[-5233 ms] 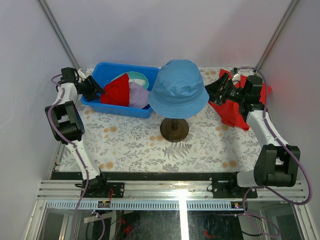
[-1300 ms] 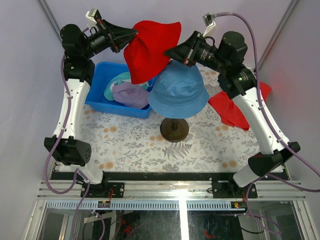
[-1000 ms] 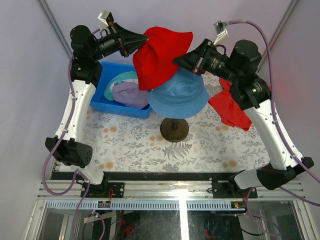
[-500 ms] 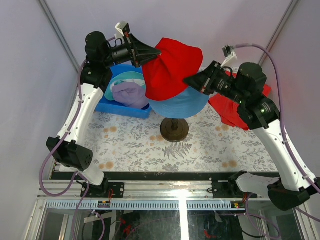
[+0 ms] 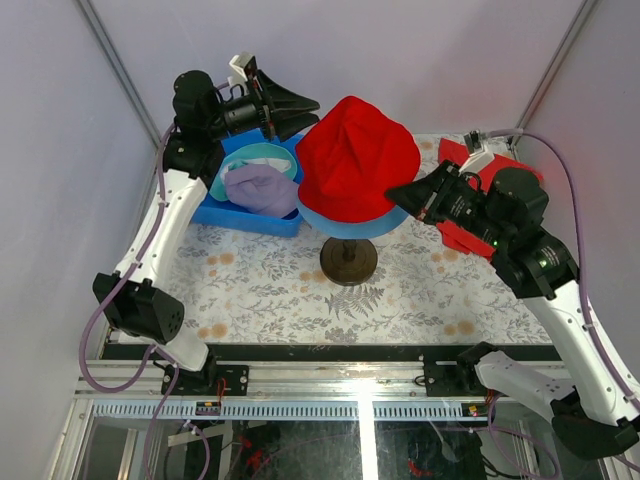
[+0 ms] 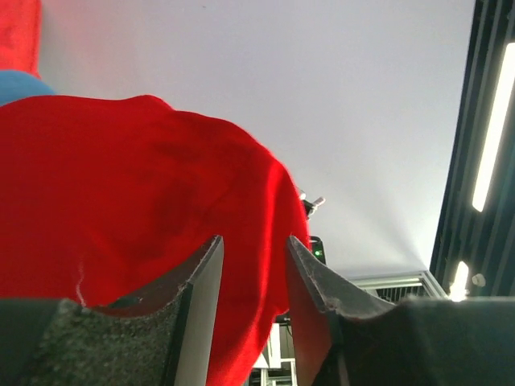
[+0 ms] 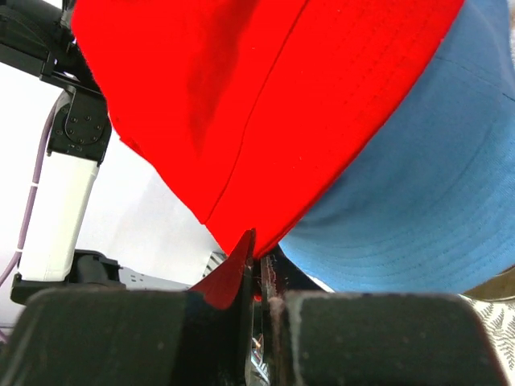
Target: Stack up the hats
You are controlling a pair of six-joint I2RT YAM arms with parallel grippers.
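The red hat (image 5: 355, 160) sits over the blue hat (image 5: 345, 223), whose brim shows below it on the stand. My right gripper (image 5: 394, 191) is shut on the red hat's right brim; the right wrist view shows the red hat (image 7: 241, 96) pinched at my gripper (image 7: 258, 241), above the blue hat (image 7: 418, 185). My left gripper (image 5: 308, 112) is open just left of the red hat's crown, and in the left wrist view the red hat (image 6: 121, 201) lies beyond my gripper (image 6: 253, 245). A lilac hat (image 5: 258, 190) and a teal hat (image 5: 243, 155) lie in the bin.
The blue bin (image 5: 240, 221) stands at the back left, under my left arm. A flat red cloth (image 5: 462, 236) lies at the right, mostly hidden by my right arm. The stand's round dark base (image 5: 349, 262) rests mid-table on the floral cover.
Both arms brought the red hat up and to the right, onto the blue hat. My left gripper has opened and let go of it. My right gripper has shut on the brim.
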